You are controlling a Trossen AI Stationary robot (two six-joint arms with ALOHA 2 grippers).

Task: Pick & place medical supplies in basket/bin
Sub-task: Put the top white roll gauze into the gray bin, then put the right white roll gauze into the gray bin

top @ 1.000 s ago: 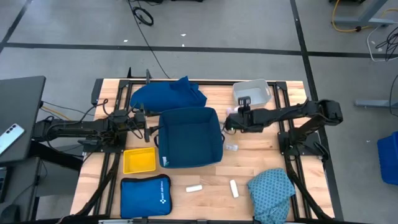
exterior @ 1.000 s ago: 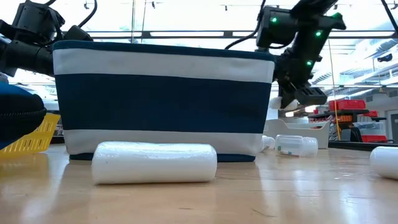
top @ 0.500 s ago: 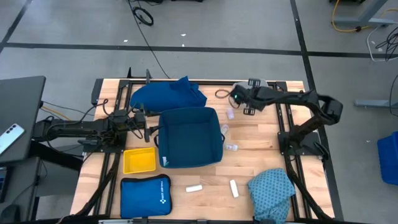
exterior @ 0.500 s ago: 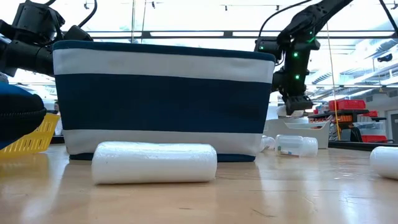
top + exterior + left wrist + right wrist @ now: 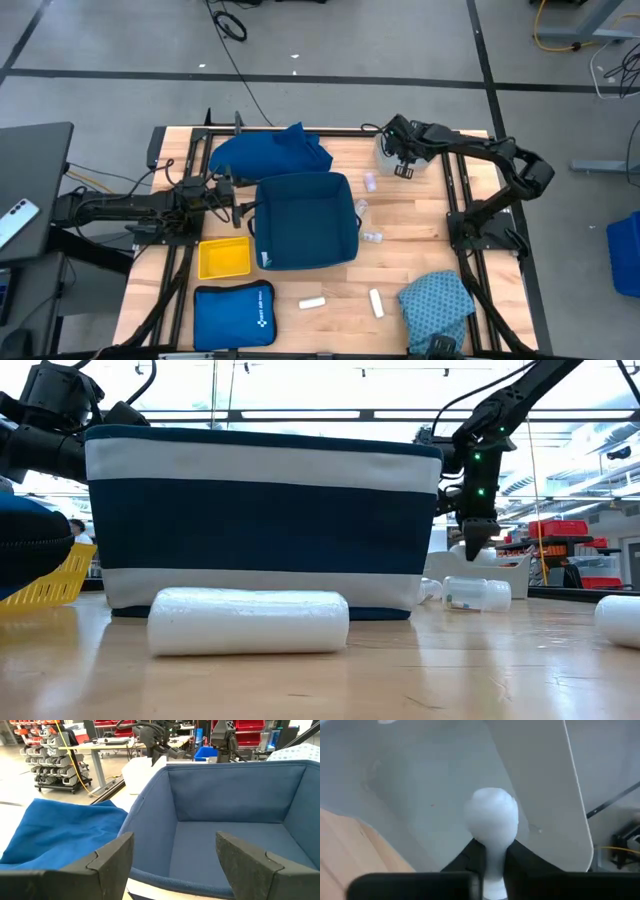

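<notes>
While my right gripper (image 5: 492, 870) hangs over the small white plastic bin (image 5: 385, 148) at the table's far right corner, its fingers pinch a finger-sized white roll (image 5: 491, 815), end-on. To finish well, I judge I should keep the roll centred over the bin's floor, clear of the slanting wall, and part the fingers only a little so it drops straight. My left gripper (image 5: 172, 857) waits with fingers spread wide at the rim of the navy fabric basket (image 5: 305, 220), just beside the crumpled dark-blue cloth (image 5: 268, 152). My right wrist view shows the roll in my grip; from above my arm hides it. The overhead view shows two more white rolls (image 5: 311, 302) near the teal speckled cloth (image 5: 437, 302).
</notes>
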